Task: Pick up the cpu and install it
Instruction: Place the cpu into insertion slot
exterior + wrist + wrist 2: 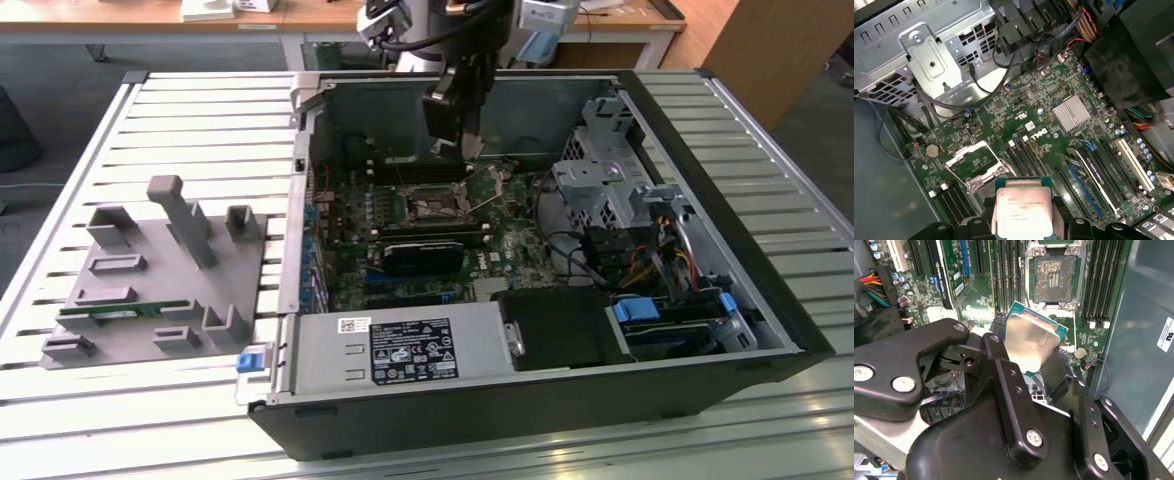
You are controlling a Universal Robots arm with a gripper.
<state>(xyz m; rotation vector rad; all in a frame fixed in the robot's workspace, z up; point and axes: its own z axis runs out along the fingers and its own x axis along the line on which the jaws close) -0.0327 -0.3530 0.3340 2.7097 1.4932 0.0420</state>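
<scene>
The claw (1030,359) is clenched on the cpu (1023,210), its two black fingers (1004,370) pressing on opposite edges of the chip. In both wrist views the silver top is exposed and the chip hangs in the air above the green board (1029,107), close to the socket (1054,277) but not yet in it. The socket is bare, with no chip seated inside its metal frame.

The chip is judged to be light, thin and stiff, so weight is no concern. Its smooth metal top would probably be slippery, and the underside and the socket's contacts are likely delicate. The thin pale edges are the safe place to hold it, as the claw does now, and it should go down flat and without force.

In the exterior view the arm reaches down into the open computer case (747,330), which lies on its side on the slatted surface (160,130). Towards the exterior view's left, right beside the case, a grey holder (147,290) carries a green memory stick (134,312).

By count: one claw, one cpu, one socket, one board, one case, one holder, one memory stick.
</scene>
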